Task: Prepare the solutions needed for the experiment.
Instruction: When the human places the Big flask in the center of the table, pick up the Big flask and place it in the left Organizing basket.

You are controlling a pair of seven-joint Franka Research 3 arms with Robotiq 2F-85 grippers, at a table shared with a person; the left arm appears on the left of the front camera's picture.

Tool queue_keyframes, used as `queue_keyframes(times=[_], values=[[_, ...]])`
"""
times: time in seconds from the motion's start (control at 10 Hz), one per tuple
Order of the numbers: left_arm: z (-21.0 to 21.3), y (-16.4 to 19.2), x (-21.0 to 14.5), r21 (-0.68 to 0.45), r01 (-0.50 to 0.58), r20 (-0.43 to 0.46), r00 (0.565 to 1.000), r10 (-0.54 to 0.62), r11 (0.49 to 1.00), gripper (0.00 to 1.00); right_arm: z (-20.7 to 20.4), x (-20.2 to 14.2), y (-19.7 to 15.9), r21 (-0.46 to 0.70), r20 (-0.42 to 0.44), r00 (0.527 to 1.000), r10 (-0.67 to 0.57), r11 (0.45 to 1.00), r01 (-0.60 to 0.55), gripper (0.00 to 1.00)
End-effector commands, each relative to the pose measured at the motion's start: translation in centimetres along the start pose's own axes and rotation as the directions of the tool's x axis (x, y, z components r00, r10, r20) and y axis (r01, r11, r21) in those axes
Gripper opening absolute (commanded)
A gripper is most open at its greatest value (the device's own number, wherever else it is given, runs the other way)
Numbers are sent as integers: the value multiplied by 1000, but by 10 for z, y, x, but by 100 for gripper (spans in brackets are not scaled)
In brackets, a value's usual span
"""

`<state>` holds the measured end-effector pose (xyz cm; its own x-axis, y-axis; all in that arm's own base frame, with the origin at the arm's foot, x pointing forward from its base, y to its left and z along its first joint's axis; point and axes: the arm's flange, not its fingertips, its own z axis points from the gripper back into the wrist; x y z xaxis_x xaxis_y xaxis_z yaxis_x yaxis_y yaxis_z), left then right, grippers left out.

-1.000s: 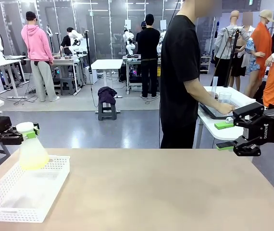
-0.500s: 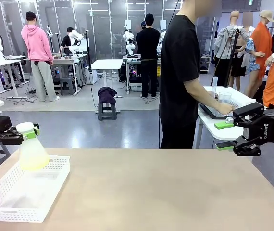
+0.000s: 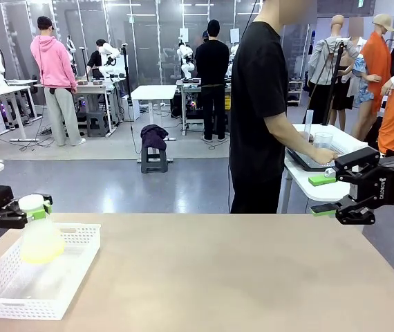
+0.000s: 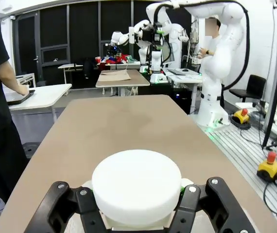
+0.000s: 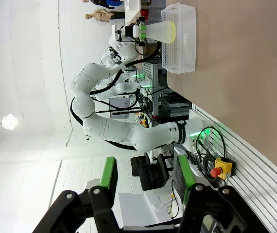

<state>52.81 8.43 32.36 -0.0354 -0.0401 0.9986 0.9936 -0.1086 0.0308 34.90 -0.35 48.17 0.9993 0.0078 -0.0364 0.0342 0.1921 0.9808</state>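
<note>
One broad tan desk (image 3: 238, 277) fills my front view, bare across its middle and right. Behind it a person in a black T-shirt (image 3: 259, 111) stands side-on, hands down at a white side table (image 3: 321, 173) beyond the far right corner.

At the desk's left end I see a white perforated plastic basket (image 3: 17, 294), rectangular and shallow. Over its far-left part my left gripper (image 3: 34, 207) is clamped on the neck of a translucent conical plastic flask with a white screw cap (image 3: 39, 238). The flask stands upright, its base down inside the basket walls; I cannot tell whether it touches the basket floor. The solutions (image 3: 41, 254), a shallow pale yellow-green layer, lie in the bottom of the flask. In the left wrist view the white cap (image 4: 136, 187) sits between the black fingers (image 4: 197, 199), which press in from both sides.

My right gripper (image 3: 325, 194) hangs above the desk's far right edge, well apart from the basket. Its green-padded fingers (image 5: 108, 177) stand apart with nothing between them, as the right wrist view confirms. That view also shows the flask and basket far off at the other end of the desk.
</note>
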Motion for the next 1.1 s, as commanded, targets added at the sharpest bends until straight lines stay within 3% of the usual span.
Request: queue_keyframes(times=[0.0,0.3,0.7,1.0], values=[[5,0,-6,-59,52,18,999,-51,997,21,0,-1,1,5,-1,1000,11,1000,-11,62],[-4,3,-29,-98,19,58,998,-14,995,21,0,-1,1,5,-1,1000,11,1000,-11,62],[-20,7,-45,-159,-15,-27,1000,11,987,21,0,-1,1,5,-1,1000,11,1000,-11,62],[-24,10,-52,-183,-30,-16,999,28,983,21,0,-1,1,5,-1,1000,11,1000,-11,62]])
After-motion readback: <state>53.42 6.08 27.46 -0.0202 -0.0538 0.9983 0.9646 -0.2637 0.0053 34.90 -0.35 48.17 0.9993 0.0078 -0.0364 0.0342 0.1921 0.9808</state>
